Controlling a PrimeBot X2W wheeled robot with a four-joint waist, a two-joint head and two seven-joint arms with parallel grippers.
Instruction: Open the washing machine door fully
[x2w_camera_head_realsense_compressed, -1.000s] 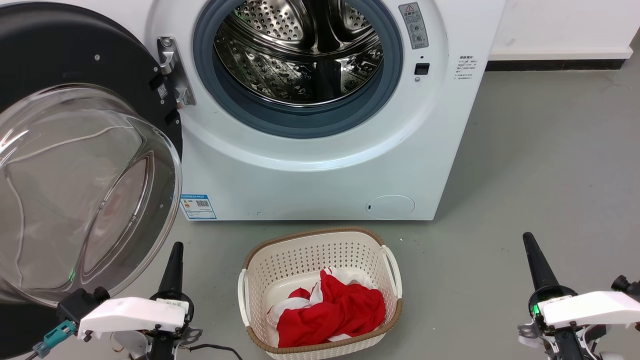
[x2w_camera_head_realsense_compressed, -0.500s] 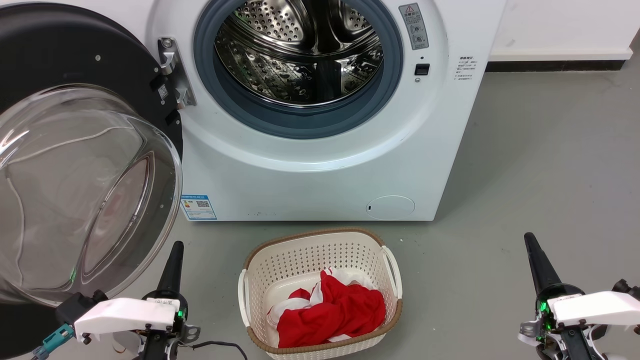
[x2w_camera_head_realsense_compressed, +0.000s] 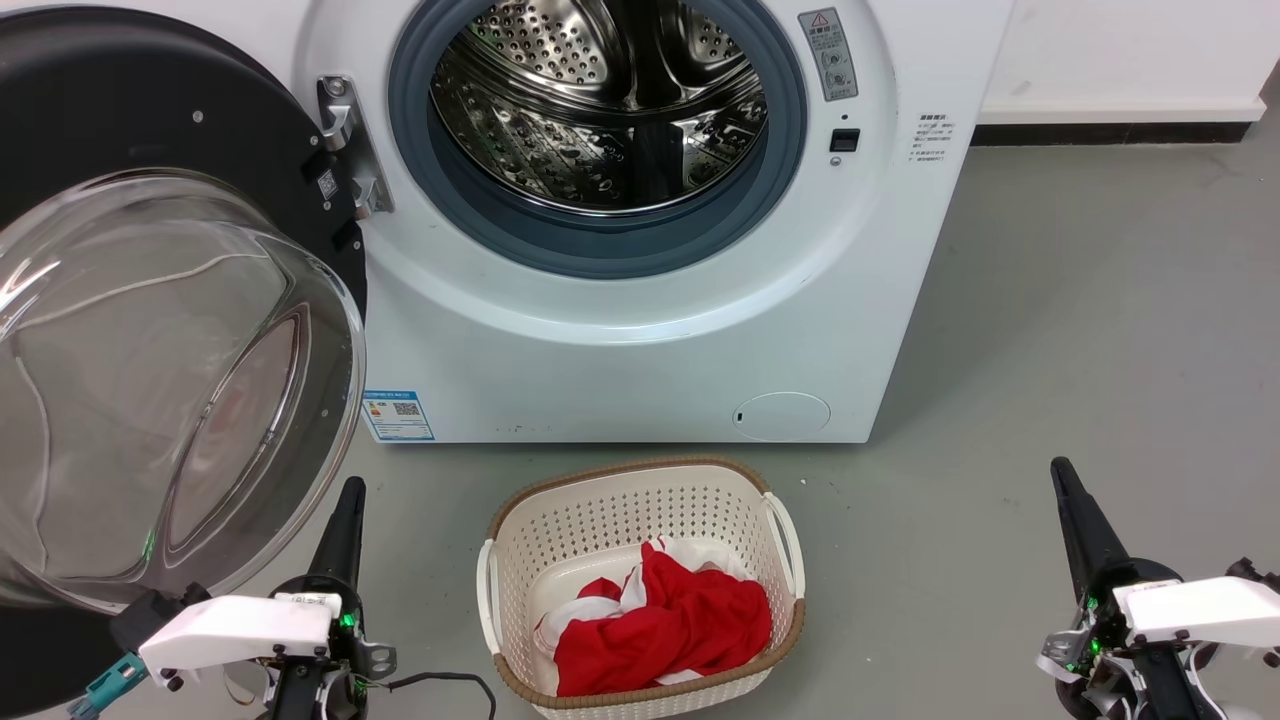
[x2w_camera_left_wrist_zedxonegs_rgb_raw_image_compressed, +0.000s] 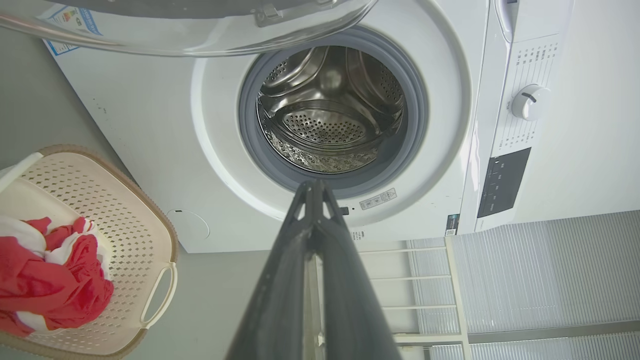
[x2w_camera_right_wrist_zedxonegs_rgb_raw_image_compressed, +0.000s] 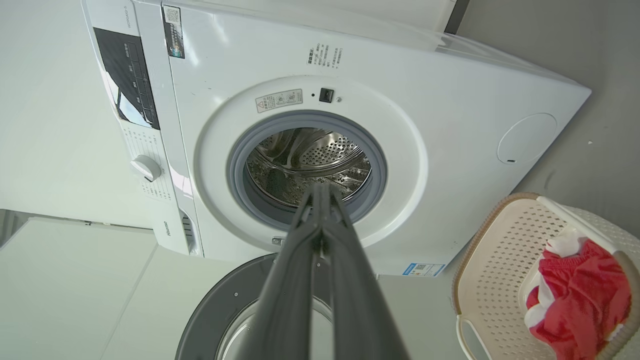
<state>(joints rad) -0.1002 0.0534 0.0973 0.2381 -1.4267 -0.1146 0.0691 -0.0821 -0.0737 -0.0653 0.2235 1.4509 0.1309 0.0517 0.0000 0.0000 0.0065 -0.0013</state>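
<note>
The door (x2w_camera_head_realsense_compressed: 170, 390) is swung wide on its hinge (x2w_camera_head_realsense_compressed: 345, 140), left of the washing machine (x2w_camera_head_realsense_compressed: 640, 350). Low, just beside its bottom rim, the left claw (x2w_camera_head_realsense_compressed: 352, 490) has fingers pressed together, nothing held; right claw (x2w_camera_head_realsense_compressed: 1060, 470) same, well apart at right. A basket (x2w_camera_head_realsense_compressed: 640, 466) of red cloth (x2w_camera_head_realsense_compressed: 670, 620) sits on the floor (x2w_camera_head_realsense_compressed: 1050, 350) between them.

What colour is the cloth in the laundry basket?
Red and white cloth in the cream laundry basket; clearest in the head view.
</note>
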